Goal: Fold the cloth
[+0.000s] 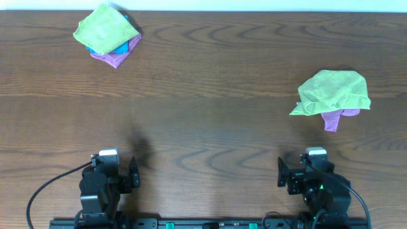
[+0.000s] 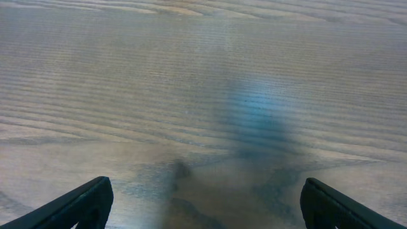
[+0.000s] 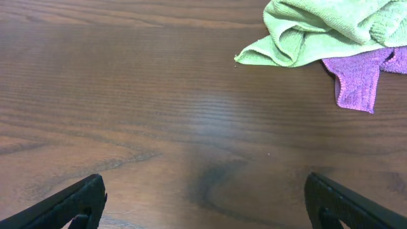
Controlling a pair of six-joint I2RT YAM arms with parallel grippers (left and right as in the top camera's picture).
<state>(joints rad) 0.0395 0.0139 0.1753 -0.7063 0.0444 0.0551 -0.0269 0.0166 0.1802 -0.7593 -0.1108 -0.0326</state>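
A crumpled green cloth [image 1: 334, 92] lies on the right of the wooden table, on top of a purple cloth [image 1: 332, 119] that sticks out below it. Both also show at the top right of the right wrist view: the green cloth [image 3: 318, 28] and the purple cloth [image 3: 356, 79]. My right gripper [image 1: 304, 173] is open and empty near the front edge, well short of these cloths; its fingers [image 3: 203, 203] frame bare wood. My left gripper [image 1: 118, 170] is open and empty at the front left, over bare table [image 2: 203, 203].
A stack of folded cloths [image 1: 107, 35], green on top of blue and purple, sits at the far left back of the table. The arm bases stand along the front edge.
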